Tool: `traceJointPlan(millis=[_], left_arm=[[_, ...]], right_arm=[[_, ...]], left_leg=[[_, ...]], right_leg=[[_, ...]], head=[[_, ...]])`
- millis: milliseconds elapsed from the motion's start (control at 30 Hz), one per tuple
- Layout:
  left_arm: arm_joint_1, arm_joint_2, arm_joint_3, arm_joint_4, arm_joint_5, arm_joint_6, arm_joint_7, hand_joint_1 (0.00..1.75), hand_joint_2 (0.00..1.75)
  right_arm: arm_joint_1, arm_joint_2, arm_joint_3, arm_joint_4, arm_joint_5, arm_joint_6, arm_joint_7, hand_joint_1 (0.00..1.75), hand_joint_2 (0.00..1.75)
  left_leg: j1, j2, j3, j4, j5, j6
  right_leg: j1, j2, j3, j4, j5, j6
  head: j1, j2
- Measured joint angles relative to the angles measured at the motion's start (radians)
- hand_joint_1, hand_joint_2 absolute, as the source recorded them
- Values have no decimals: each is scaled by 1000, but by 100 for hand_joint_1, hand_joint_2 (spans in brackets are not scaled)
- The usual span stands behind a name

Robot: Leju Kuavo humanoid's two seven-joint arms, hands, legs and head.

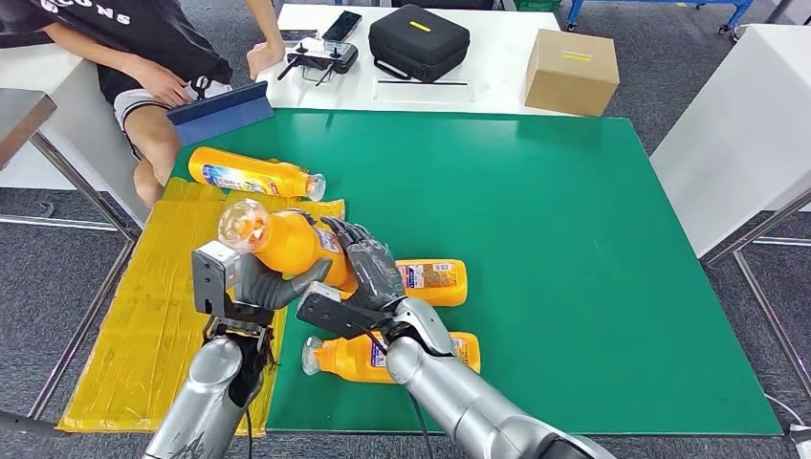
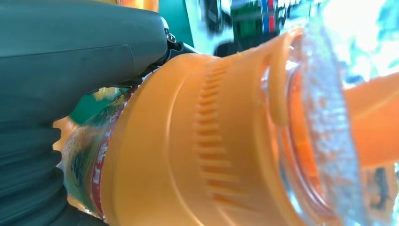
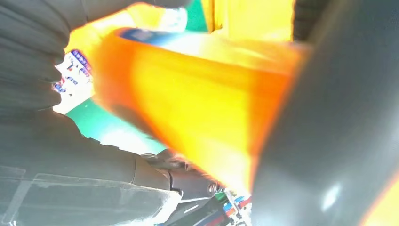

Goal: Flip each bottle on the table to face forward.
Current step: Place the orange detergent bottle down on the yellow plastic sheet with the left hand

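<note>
Fingers of the left hand (image 1: 251,287) wrap one orange bottle (image 1: 287,239), held above the green table (image 1: 574,239). Beside it, three more bottles lie flat, so most flipping seems left.

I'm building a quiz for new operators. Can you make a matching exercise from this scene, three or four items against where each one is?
Items:
1. raised bottle
2. far bottle
3. cardboard box
4. black case

Places:
A. white table, far right
B. held in the left hand
C. lying at the green mat's far left edge
D. white table, middle

Pairs: 1-B, 2-C, 3-A, 4-D
</note>
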Motion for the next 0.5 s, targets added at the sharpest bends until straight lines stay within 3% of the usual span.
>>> traceJointPlan(millis=[300, 500], left_arm=[[23, -1, 88, -38, 1, 33, -2, 175, 175], [35, -1, 116, -49, -10, 42, -7, 175, 175]], right_arm=[[129, -85, -1, -356, -51, 133, 59, 0, 175], [191, -138, -2, -526, -95, 153, 50, 0, 175]], left_leg=[[0, 0, 0, 0, 0, 0], [0, -1, -1, 0, 0, 0]], right_leg=[[0, 0, 0, 0, 0, 0], [0, 0, 0, 0, 0, 0]], head=[[0, 0], [0, 0]])
